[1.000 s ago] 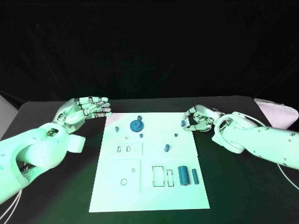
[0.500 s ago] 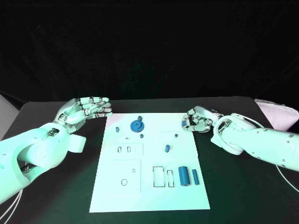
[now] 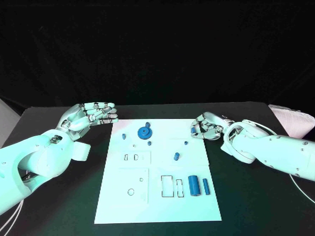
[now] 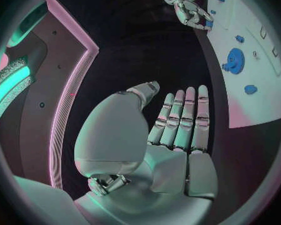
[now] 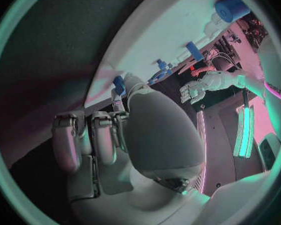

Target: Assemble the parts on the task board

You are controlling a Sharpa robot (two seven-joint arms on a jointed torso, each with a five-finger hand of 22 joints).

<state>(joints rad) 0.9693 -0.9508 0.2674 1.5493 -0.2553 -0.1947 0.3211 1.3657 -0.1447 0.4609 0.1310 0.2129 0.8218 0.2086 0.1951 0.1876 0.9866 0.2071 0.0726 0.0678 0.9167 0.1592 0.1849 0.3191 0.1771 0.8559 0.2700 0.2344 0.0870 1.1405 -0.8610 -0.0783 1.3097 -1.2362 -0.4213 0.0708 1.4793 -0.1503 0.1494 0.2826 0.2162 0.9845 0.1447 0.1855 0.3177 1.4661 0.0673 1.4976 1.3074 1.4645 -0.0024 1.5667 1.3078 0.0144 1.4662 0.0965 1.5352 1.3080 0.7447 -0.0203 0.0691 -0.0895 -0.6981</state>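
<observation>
The task board [image 3: 157,169] lies in the middle of the black table [image 3: 264,196], with the parts spread across it. A blue gear [image 3: 143,132] sits near the far edge. A small blue peg [image 3: 176,156] lies near the centre. Two blue cylinders [image 3: 193,185] lie side by side toward the near right, beside a pair of rectangular slots [image 3: 172,186].

The right hand [image 3: 207,127] hovers at the far right edge of the board. Its fingers are curled inward around a small blue part [image 3: 194,131], and in the right wrist view a blue piece [image 5: 118,84] shows at the fingertips. The grip appears to be a pinch, though the contact point is partly hidden by the hand itself.

Over the last second the right hand has shifted only slightly and its curl has held; the parts on the board lie where they lay. This suggests the picked part is secured and the carry toward its seat has not yet begun.

The left hand [image 3: 90,115] is raised just off the board's far left corner. Its fingers are extended close together and it holds nothing, as the left wrist view confirms [image 4: 178,125].

The next move probably requires aligning the held part over its matching recess before lowering.
</observation>
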